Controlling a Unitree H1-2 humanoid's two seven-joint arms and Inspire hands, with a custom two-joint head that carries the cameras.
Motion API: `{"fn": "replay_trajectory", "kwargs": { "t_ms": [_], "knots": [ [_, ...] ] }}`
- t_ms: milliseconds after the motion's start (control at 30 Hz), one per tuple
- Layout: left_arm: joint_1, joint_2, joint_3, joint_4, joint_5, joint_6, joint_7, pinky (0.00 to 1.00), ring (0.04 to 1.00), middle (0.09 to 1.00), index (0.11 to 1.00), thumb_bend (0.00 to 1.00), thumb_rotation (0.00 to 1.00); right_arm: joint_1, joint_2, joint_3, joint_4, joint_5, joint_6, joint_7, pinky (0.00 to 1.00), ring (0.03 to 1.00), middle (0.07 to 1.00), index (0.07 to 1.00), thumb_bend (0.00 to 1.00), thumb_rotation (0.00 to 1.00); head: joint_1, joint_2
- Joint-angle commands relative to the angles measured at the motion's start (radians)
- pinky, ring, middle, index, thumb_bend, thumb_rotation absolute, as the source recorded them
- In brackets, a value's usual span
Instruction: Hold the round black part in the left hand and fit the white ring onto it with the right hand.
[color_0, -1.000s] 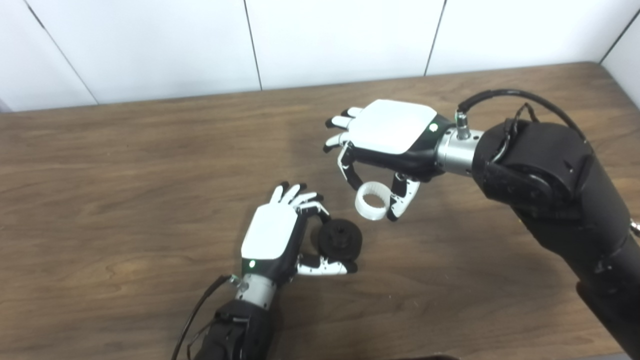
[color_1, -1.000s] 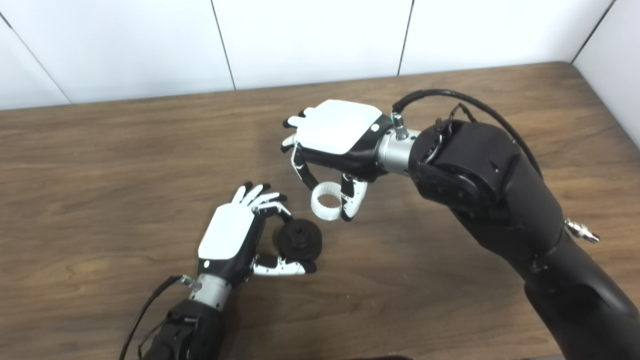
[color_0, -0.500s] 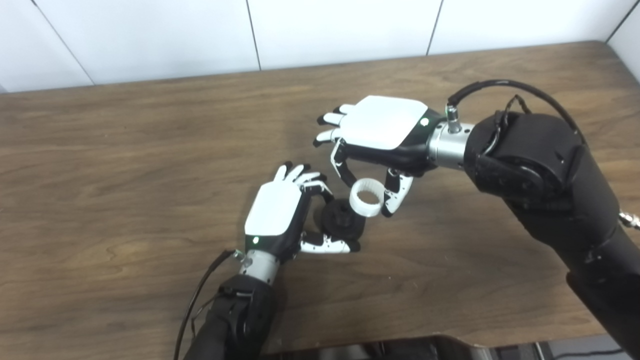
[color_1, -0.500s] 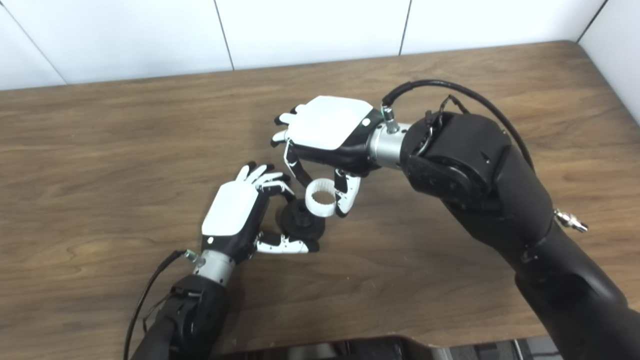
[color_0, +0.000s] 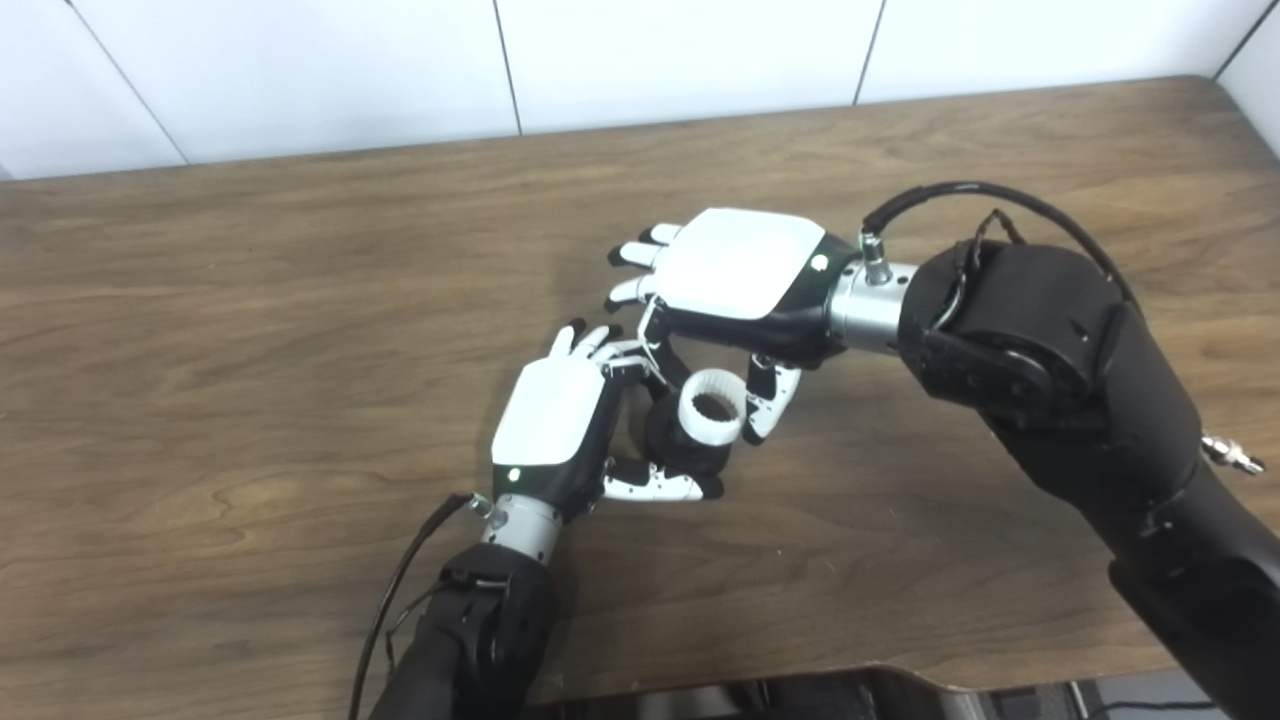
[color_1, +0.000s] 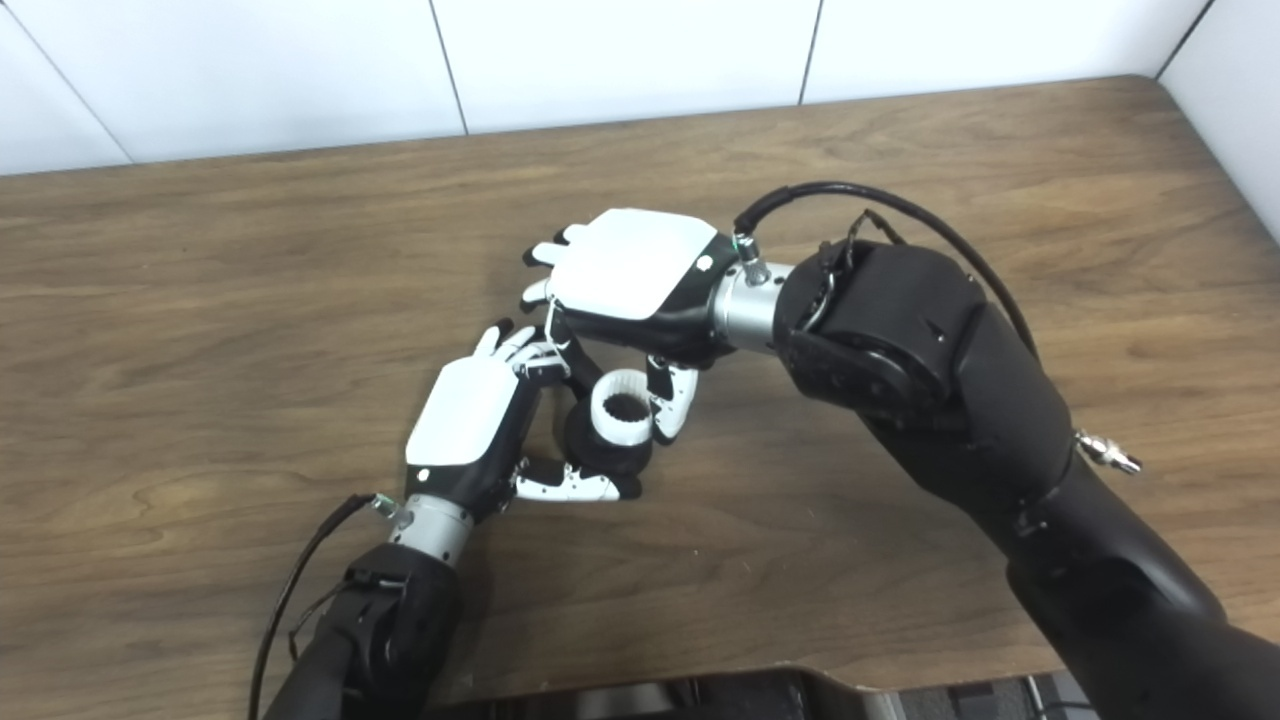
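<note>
Your right hand (color_0: 735, 285), fingers pinching the white ring (color_0: 712, 407), has moved it from apart onto the black part (color_0: 680, 450) gripped in your left hand (color_0: 555, 425) at frame centre, so seating comes next.

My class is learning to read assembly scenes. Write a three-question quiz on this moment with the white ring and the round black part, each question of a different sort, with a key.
1. True or false: the white ring lies on the table, free of both hands.
2. Which hand holds the round black part? A) left hand B) right hand C) neither
3. Fill in: seen from the head cameras, the ring sits directly over the ____ part.

Key
1. False: the right hand pinches it between finger and thumb.
2. A
3. Black. Whether it is fully seated cannot be told.
</note>
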Motion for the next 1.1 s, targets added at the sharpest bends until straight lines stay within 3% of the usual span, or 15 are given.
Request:
{"fn": "replay_trajectory", "kwargs": {
  "t_ms": [0, 1067],
  "knots": [
    [0.011, -0.003, -0.019, 0.011, 0.008, 0.010, -0.054, 1.00, 0.914, 0.806, 0.481, 0.53, 0.06, -0.027, 0.009, -0.009, 0.002, -0.013, -0.019, -0.034, 1.00, 1.000, 0.908, 0.485, 0.53, 0.14, -0.001, 0.001],
    [0.012, -0.006, -0.025, -0.003, 0.011, 0.013, -0.057, 1.00, 0.918, 0.811, 0.481, 0.53, 0.06, -0.006, 0.037, -0.009, 0.053, -0.045, -0.078, -0.070, 1.00, 1.000, 0.909, 0.484, 0.53, 0.14, 0.007, 0.008]
  ]
}}
